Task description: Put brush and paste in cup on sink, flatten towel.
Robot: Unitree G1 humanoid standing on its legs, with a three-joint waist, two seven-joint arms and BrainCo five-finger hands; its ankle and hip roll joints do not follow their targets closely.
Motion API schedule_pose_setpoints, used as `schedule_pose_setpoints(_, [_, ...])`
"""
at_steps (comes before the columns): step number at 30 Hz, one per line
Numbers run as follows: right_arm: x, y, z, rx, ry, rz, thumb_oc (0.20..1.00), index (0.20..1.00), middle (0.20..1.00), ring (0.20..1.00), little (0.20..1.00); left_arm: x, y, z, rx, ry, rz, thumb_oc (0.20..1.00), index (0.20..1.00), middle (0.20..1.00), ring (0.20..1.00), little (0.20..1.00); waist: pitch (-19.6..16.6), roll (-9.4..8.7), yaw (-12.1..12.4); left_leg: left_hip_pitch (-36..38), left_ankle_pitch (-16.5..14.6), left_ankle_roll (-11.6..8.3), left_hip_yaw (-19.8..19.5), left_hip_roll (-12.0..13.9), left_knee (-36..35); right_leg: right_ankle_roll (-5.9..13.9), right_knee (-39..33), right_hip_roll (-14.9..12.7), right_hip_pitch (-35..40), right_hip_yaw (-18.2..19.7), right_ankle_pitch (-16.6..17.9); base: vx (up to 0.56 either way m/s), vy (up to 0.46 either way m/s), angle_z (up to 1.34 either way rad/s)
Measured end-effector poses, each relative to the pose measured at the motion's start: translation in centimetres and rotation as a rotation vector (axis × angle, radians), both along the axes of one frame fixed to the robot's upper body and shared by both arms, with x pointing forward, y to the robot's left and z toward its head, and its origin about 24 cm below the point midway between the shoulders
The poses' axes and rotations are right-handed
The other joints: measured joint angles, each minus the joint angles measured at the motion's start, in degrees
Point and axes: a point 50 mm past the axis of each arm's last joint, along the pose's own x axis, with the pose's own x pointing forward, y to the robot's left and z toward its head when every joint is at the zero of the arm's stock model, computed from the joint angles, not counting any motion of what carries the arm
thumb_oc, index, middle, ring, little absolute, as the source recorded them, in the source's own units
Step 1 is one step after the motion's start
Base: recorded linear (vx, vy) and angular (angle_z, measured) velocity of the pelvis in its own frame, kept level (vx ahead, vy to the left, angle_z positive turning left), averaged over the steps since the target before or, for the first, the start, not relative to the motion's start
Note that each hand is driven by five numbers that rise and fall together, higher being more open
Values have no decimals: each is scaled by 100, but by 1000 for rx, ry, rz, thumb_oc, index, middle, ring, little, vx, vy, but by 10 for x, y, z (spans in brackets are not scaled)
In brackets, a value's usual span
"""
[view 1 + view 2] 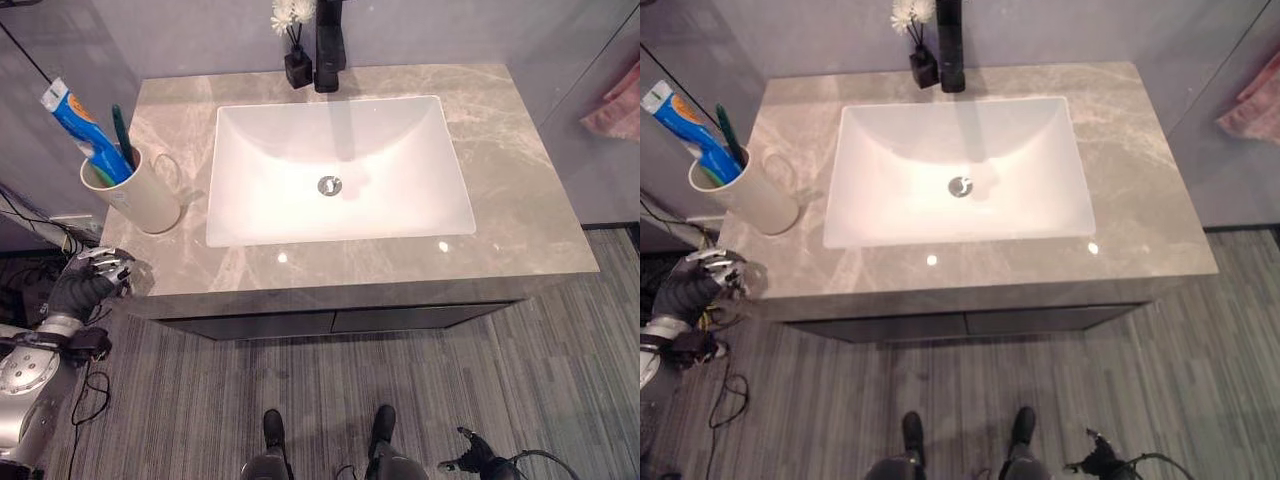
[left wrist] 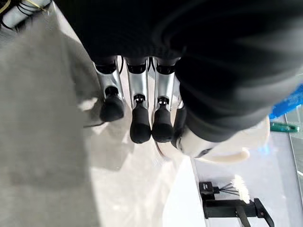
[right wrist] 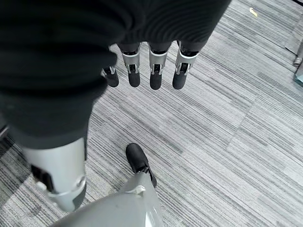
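Observation:
A cream cup (image 1: 142,197) stands on the grey marble counter (image 1: 520,200), left of the white basin (image 1: 250,215). In the cup stand a blue toothpaste tube (image 1: 82,122) and a green toothbrush (image 1: 124,137), both leaning left. My left hand (image 1: 96,274) is moving at the counter's front left corner, below the cup; its fingers (image 2: 140,109) are relaxed and hold nothing. The cup (image 2: 227,147) shows just past them. My right hand (image 3: 154,71) hangs low over the carpet, open and empty. A pink towel (image 1: 612,104) hangs at the far right, bunched.
A black faucet (image 1: 329,45) and a small black vase with white flowers (image 1: 297,62) stand behind the basin. The counter's right side is bare marble. Striped grey carpet (image 1: 450,380) lies in front of the cabinet.

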Motion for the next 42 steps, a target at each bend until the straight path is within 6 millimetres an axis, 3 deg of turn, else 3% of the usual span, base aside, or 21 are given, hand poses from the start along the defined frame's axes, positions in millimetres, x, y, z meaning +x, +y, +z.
schedule_pose_setpoints(13, [10,6,3,17,-42,20,1000,1000,1000,1000,1000,17,-1,-7,-44,-58,91,200,200,200,200,200,-14,-5,-99,27,0,-2,71,19,-1,-23,0,18,-18,42,19,26,-4,-3])
schedule_pose_setpoints(22, [14,12,4,37,-62,33,1000,1000,1000,1000,1000,34,1,4,-31,-140,158,200,200,200,200,200,-154,-178,-163,-100,10,-13,144,33,-1,-60,1,61,-201,149,56,0,-1,-5])
schedule_pose_setpoints(29, [16,13,5,39,-71,35,1000,1000,1000,1000,1000,46,6,20,-25,-189,194,200,200,200,200,200,-194,-252,-276,-257,44,-48,152,76,-1,-87,1,120,-371,163,76,0,0,0])
schedule_pose_setpoints(32, [15,12,5,42,-69,28,1000,1000,1000,1000,1000,61,8,33,-35,-228,232,200,200,200,200,200,-154,-311,-301,-310,57,-50,158,86,0,-109,1,133,-430,170,94,0,0,0])
schedule_pose_setpoints(33, [19,13,6,52,-84,17,1000,1000,1000,1000,1000,66,11,49,-3,-256,235,200,200,200,200,200,-97,-382,-318,-405,88,-49,159,87,0,-124,0,133,-529,173,119,0,0,0])
schedule_pose_setpoints(38, [23,18,7,62,-96,41,1000,1000,1000,1000,1000,75,17,72,22,-304,275,200,200,200,200,200,7,-484,-378,-483,112,-54,156,103,0,-145,1,151,-602,175,138,0,0,0])
schedule_pose_setpoints(42, [28,21,10,72,-121,50,1000,1000,1000,1000,1000,79,21,78,24,-309,302,200,200,200,200,200,38,-485,-415,-482,113,-56,158,119,0,-145,1,165,-602,176,138,0,0,0])
